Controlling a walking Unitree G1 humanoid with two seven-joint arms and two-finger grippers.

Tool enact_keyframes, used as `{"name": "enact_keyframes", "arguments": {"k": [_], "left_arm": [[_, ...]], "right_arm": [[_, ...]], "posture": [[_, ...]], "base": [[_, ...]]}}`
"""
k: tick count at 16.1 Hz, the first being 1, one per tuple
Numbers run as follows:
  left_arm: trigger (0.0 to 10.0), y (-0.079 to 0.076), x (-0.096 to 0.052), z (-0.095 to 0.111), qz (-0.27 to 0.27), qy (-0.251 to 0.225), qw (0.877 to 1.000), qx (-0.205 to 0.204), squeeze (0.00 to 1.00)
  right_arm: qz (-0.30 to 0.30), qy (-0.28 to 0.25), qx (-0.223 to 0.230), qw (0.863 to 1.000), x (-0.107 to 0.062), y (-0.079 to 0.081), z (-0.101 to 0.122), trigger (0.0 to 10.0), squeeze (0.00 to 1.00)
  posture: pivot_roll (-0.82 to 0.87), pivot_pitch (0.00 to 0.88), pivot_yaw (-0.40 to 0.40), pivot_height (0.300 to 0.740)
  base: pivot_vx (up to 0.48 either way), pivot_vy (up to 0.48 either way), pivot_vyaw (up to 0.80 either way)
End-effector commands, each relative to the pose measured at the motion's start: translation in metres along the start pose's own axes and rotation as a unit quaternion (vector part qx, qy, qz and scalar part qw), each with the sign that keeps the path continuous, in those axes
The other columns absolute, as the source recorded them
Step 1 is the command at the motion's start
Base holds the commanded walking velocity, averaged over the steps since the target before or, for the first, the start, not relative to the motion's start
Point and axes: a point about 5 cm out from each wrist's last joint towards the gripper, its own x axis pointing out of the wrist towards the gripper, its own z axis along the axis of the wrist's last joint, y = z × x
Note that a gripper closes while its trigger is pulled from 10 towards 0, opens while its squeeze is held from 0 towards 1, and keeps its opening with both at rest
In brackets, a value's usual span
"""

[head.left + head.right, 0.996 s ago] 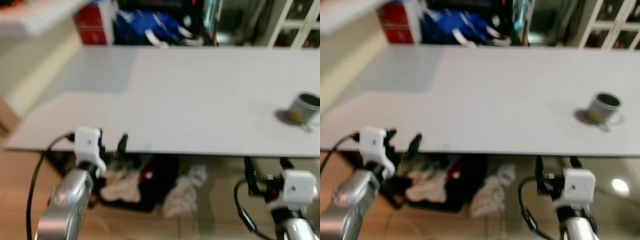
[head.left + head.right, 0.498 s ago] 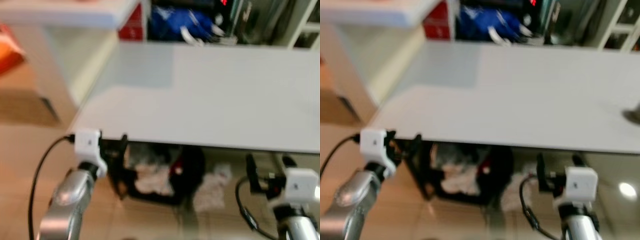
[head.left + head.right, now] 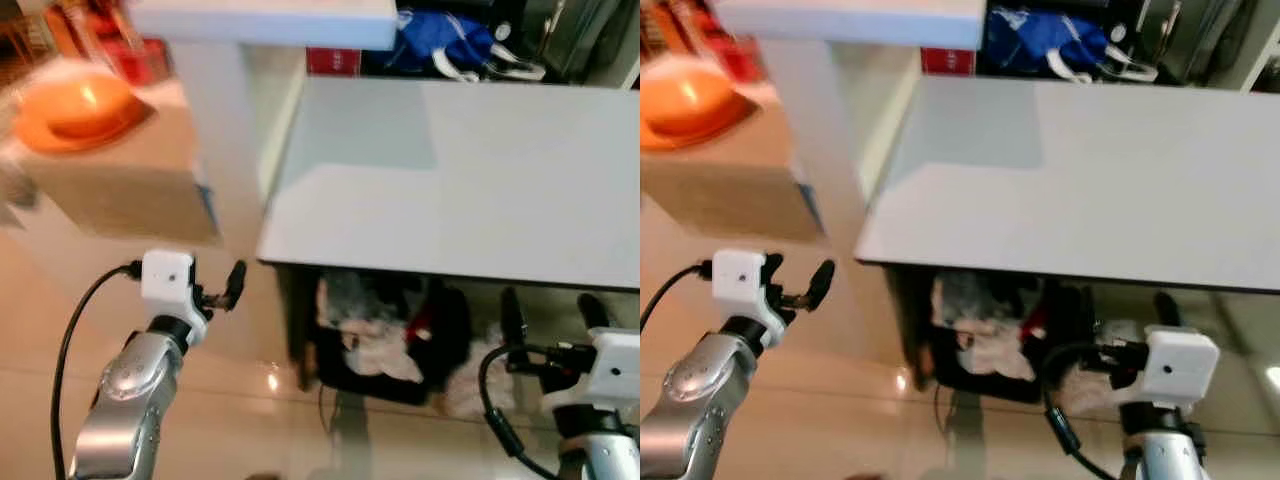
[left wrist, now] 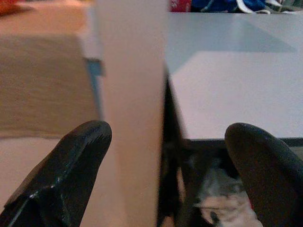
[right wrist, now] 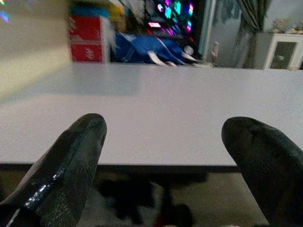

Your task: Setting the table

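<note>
An orange dish (image 3: 75,108), blurred, sits on a tan-covered counter (image 3: 125,190) at the far left. To the right of a white post (image 3: 225,150) stretches the white table (image 3: 480,180), its top bare where I see it. My left gripper (image 3: 215,288) hangs open and empty over the floor, in front of the post and below the counter. In front of the table's near edge, my right gripper (image 3: 550,312) is open and empty too. The left wrist view looks past its fingers (image 4: 71,165) at the post and the table corner (image 4: 227,94). The right wrist view faces the table edge (image 5: 156,165).
Under the table stands a dark basket with crumpled cloths (image 3: 375,340). A blue bag (image 3: 450,40) and a red box (image 3: 335,62) lie beyond the table's far edge. A white shelf or ledge (image 3: 265,22) tops the post. Glossy tan floor (image 3: 250,400) spreads in front.
The camera has swung to the left: a metal cup on the table has left the picture, and the post, counter and orange dish have come in. Both grippers hold the same open pose.
</note>
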Motion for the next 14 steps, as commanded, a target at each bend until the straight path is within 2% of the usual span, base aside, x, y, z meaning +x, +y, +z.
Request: {"name": "enact_keyframes", "arguments": {"k": [1, 14], "left_arm": [[10.0, 0.001, 0.001, 0.005, -0.002, -0.009, 1.000, 0.014, 0.00], [10.0, 0.002, 0.015, 0.003, -0.017, -0.007, 1.000, 0.019, 0.00]], "right_arm": [[0.001, -0.008, 0.005, 1.000, 0.000, 0.001, 0.005, 10.0, 0.00], [0.004, 0.014, 0.002, 1.000, -0.005, 0.003, 0.000, 10.0, 0.00]], "posture": [[-0.06, 0.000, -0.010, 0.740], [-0.06, 0.000, 0.000, 0.740]], "base": [[0.000, 0.480, 0.00], [0.000, 0.480, 0.00]]}}
